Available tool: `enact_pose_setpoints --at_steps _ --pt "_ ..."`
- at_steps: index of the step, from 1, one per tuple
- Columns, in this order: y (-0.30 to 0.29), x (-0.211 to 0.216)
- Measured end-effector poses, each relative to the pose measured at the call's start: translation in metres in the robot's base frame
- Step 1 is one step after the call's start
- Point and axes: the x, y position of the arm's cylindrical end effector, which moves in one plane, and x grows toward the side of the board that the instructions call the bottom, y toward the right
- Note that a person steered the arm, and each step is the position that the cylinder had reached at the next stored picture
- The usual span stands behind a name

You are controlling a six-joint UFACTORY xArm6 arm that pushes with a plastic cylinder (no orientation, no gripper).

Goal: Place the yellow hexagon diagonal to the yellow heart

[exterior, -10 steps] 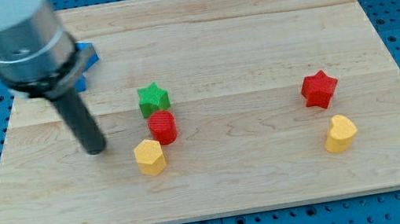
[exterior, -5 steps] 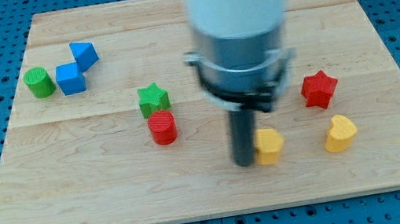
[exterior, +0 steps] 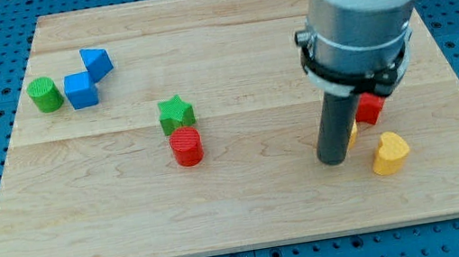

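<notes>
My tip [exterior: 334,159] rests on the board at the view's right, just left of the yellow heart [exterior: 390,153]. The yellow hexagon [exterior: 352,134] is almost wholly hidden behind the rod; only a yellow sliver shows at the rod's right edge, up and left of the heart. The red star [exterior: 371,108] sits just above it, partly covered by the arm.
A green star [exterior: 176,113] and a red cylinder [exterior: 187,146] sit at the board's middle left. A green cylinder [exterior: 45,94], a blue cube [exterior: 80,90] and a blue triangle [exterior: 96,62] cluster at the upper left. The wooden board [exterior: 253,225] lies on a blue pegboard.
My tip swept from the board's left to the right, pushing the yellow hexagon from beside the red cylinder to a spot between the red star and the yellow heart.
</notes>
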Motion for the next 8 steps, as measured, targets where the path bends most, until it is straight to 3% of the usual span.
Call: enact_pose_setpoints --at_steps 2,3,4,5,6,7,8 --pt "0.001 0.009" --pt "0.037 0.007" --pt "0.049 -0.014" --pt "0.022 -0.038" --pt "0.016 -0.017" --pt "-0.013 -0.036" --pt "0.035 -0.062"
